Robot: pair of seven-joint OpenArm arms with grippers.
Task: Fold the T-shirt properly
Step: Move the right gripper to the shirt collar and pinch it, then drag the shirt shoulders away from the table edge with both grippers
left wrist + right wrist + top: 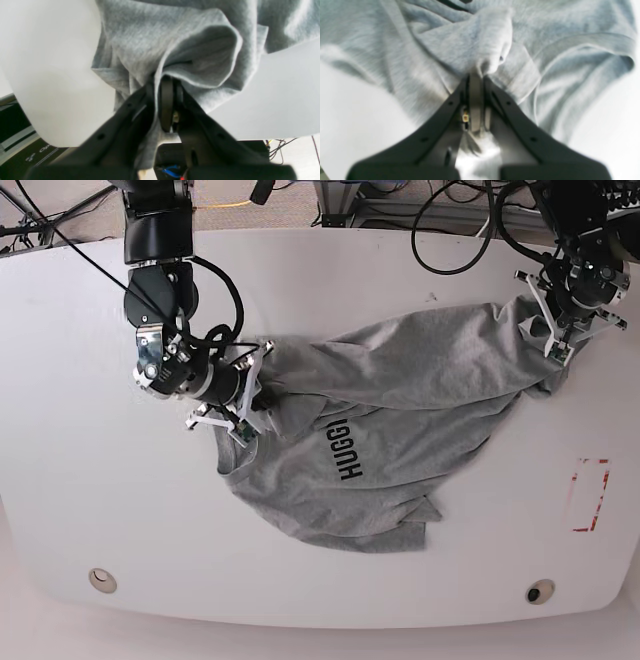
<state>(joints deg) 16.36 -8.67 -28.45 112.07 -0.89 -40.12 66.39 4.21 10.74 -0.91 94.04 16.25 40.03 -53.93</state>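
A white, round-cornered worktop (330, 270) fills the overhead base view, with black cables trailing across its far edge. On it lies one T-shirt (400, 430), light heather grey, crumpled and spread across the middle of the worktop toward that view's right. Black block letters on its chest read "HUGGI" before a fold hides the rest.

Two robot arms reach in, one from each far corner. The right pincer (255, 392), on the base view's left, is pressed together on a bunch of cloth at the shirt's left end. The left pincer (553, 330), on that view's right, is pinched on the shirt's right end, where the cloth is drawn up into a peak.

One red dashed rectangle (589, 495) is marked on the worktop near its right edge, apart from the shirt. Two small round fittings sit near the front edge.

The wrist views show the grips up close, which the overhead view cannot. In the left wrist view, the left pincer (165, 82) clamps a gathered fold with a hemmed edge. In the right wrist view, slightly blurred, the right pincer (476, 75) nips a small tuft of grey fabric beside a ribbed band. Only the base view shows the whole shirt and its lettering clearly.
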